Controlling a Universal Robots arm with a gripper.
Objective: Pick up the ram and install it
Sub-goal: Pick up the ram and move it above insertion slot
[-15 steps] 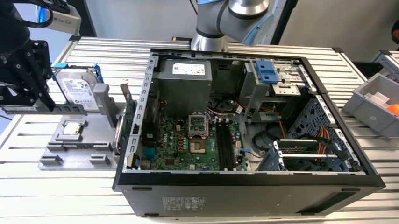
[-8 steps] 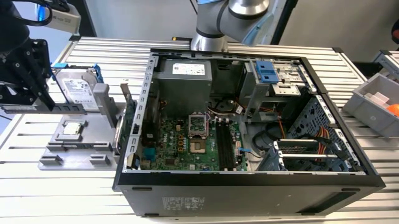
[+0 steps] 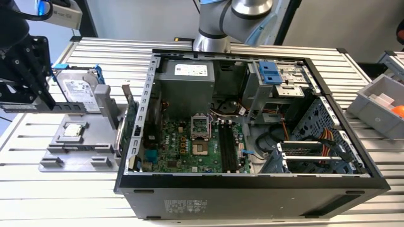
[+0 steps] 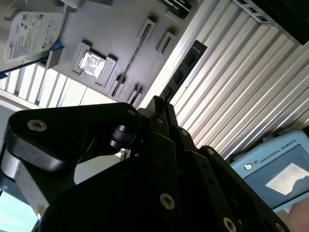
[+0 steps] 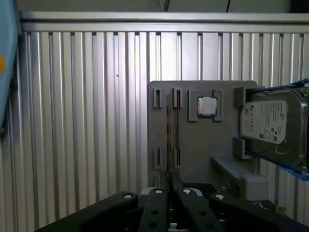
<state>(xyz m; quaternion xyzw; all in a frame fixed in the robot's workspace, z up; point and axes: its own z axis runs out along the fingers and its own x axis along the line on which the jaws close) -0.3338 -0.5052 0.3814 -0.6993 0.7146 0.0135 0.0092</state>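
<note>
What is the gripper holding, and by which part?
The gripper holds the ram, pinched across its flat faces. A stretch sticks out on each side of the grip, so it is held around the middle of its length.

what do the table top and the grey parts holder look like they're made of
Table top: likely aluminium; bare, silvery ribbed profiles with a soft sheen. Grey parts holder: probably plastic; matte, uniform grey with blocky raised slots, though I can't be sure.
</note>
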